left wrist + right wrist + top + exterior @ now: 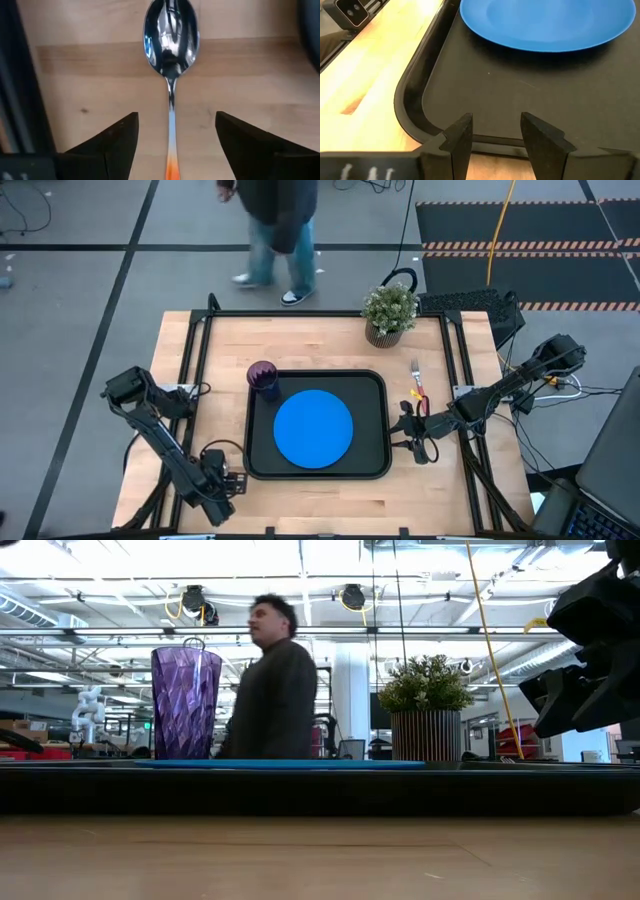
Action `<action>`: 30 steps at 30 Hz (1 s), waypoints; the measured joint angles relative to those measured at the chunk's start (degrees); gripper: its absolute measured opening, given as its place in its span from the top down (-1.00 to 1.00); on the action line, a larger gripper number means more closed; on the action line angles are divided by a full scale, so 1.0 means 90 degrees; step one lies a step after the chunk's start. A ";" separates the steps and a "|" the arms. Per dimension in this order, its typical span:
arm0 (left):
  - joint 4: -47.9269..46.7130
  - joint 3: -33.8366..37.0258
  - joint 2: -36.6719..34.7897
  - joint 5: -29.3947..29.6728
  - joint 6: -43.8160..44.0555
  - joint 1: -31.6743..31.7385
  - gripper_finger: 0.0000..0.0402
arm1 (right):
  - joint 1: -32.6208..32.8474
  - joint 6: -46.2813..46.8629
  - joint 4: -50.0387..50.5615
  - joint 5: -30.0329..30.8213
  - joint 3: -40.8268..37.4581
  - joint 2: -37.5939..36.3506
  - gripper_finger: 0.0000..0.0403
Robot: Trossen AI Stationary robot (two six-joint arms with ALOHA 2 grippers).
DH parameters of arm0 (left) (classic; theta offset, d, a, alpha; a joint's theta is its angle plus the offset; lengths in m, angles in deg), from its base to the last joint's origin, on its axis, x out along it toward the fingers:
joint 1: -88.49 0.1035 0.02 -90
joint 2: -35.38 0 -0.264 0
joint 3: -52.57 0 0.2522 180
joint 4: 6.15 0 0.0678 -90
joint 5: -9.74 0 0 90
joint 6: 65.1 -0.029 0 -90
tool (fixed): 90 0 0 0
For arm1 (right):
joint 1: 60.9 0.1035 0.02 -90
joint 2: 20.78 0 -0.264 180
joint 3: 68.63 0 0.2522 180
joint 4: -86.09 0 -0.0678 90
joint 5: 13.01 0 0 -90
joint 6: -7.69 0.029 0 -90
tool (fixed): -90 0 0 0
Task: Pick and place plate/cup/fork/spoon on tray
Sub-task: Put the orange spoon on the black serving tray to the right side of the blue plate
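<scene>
From above, the blue plate (pixel 313 428) lies flat in the middle of the black tray (pixel 372 465), and the purple cup (pixel 263 377) stands upright in the tray's far-left corner. The red-handled fork (pixel 417 379) lies on the bare table (pixel 330 340) right of the tray, near the potted plant (pixel 389 311). The left gripper (pixel 220 480) sits low beside the tray's left front corner; the right gripper (pixel 412 434) hangs at the tray's right edge.

At table level, the cup (pixel 185 702) and plant (pixel 424 708) rise behind the tray's rim (pixel 320 790), with a person walking beyond.

The left wrist view shows the spoon (pixel 171 55) on the wood, its orange handle running between 2 spread fingers (pixel 117 145), apparently not yet touched.

The right wrist view shows that gripper (pixel 495 137) parted and empty over the tray's rim (pixel 410 107), facing the plate (pixel 550 22).

Risk: the thin handle lies flat, so fingers closing too high could slip off or skid it toward the tray wall.
</scene>
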 joint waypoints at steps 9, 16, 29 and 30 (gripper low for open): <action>0.1150 0.0855 -0.0060 0.0058 0.0060 -0.0056 0.08 | 0.0000 0.0051 0.0000 0.0008 0.0000 0.0000 0.22; 0.1503 0.1052 -0.0104 -0.0086 0.0028 -0.0059 0.84 | 0.0001 0.0077 -0.0005 0.0022 0.0000 -0.0001 0.22; 0.1540 0.1154 -0.0799 0.0126 0.0039 -0.0088 0.98 | -0.0001 0.0063 0.0004 0.0024 0.0000 0.0000 0.22; 0.1548 0.1146 -0.0881 0.0153 0.0040 -0.0085 0.98 | 0.0000 0.0052 0.0003 0.0024 0.0000 -0.0001 0.22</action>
